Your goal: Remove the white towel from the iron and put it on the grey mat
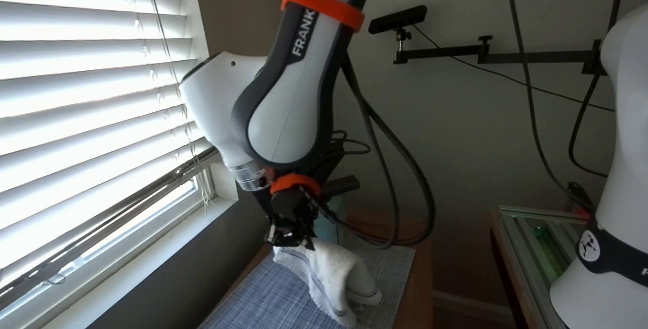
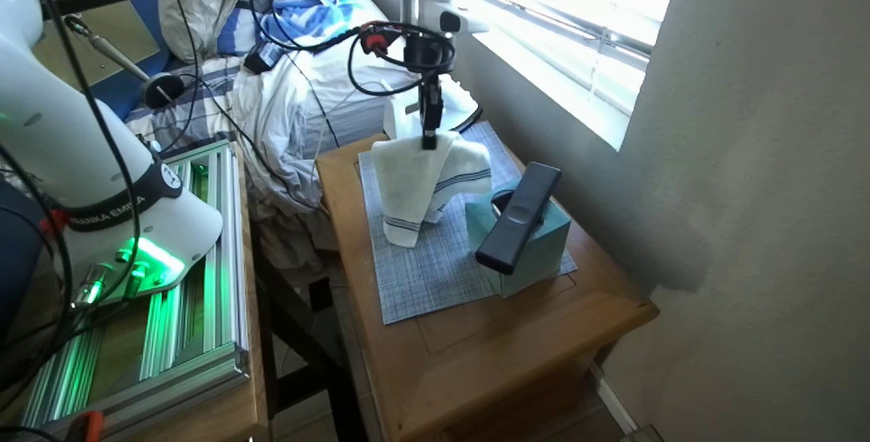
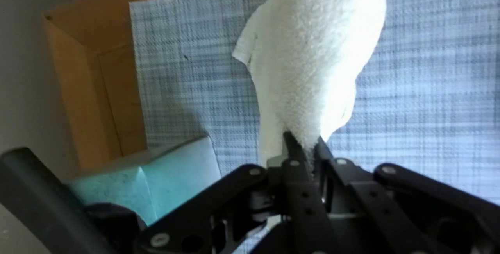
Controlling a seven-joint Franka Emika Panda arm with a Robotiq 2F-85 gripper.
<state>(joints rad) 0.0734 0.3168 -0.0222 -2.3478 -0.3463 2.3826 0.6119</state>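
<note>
Gripper (image 3: 304, 143) pinches towel (image 3: 312, 58) over mat (image 3: 422, 90); it should descend slowly, clear of box (image 3: 183, 177), releasing only once towel settles.

The towel (image 3: 312, 50) looks fuzzy, the mat (image 2: 435, 279) woven, the table (image 2: 489, 353) wooden.

White towel (image 2: 418, 177) over grey mat (image 2: 428, 282)

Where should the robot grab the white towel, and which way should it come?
I'd take the towel by its top fold, coming down from above. The hand pinches it there, and the striped ends droop lower, over the grey mat. Coming from above should also help it miss the teal box nearby.
</note>
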